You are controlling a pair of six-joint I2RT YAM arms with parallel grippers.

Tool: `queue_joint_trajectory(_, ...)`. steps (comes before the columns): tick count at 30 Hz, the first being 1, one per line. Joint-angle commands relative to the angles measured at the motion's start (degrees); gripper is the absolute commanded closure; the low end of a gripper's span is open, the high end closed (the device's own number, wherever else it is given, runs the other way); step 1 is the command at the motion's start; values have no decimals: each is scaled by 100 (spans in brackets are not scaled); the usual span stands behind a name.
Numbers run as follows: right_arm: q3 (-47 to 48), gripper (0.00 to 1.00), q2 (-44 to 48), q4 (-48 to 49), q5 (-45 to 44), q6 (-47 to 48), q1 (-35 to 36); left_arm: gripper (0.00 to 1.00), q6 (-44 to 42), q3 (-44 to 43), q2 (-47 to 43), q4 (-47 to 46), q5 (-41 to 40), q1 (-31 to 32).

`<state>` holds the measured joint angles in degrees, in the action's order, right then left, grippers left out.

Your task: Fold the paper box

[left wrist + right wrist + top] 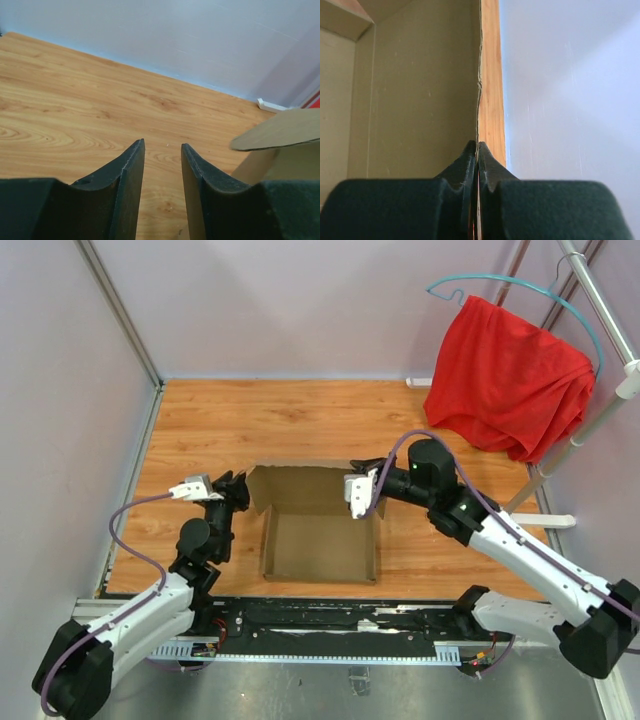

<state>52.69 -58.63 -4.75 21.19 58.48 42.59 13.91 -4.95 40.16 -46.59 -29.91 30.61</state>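
The paper box (pixel 320 545) is brown cardboard, lying open in the middle of the wooden table with its side walls raised. My right gripper (pixel 356 466) is at the box's back right corner. In the right wrist view it (pixel 478 145) is shut on the thin edge of an upright cardboard wall (pixel 420 90). My left gripper (pixel 240 490) hovers just left of the back left corner. In the left wrist view it (pixel 162 145) is open with only bare table between the fingers, and a box flap (pixel 280 130) sticks out to its right.
A red cloth (pixel 510 375) hangs on a teal hanger from a metal rack at the back right, with the rack's white foot (pixel 545 521) on the table. Pale walls close in the left and back sides. A black rail (pixel 340 625) runs along the near edge.
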Motion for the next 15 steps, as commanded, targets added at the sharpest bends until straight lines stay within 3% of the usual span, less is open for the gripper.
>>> queue_joint_trajectory(1, 460, 99, -389, -16, -310, 1174, 89, 59, -92, -237, 254, -447, -44, 24)
queue_joint_trajectory(5, 981, 99, -850, -353, -578, 1456, 66, 60, -10, -174, 382, -606, 19, 24)
queue_joint_trajectory(15, 975, 99, -1196, 406, -660, 1491, 17, 61, 67, -383, 663, -689, 554, 24)
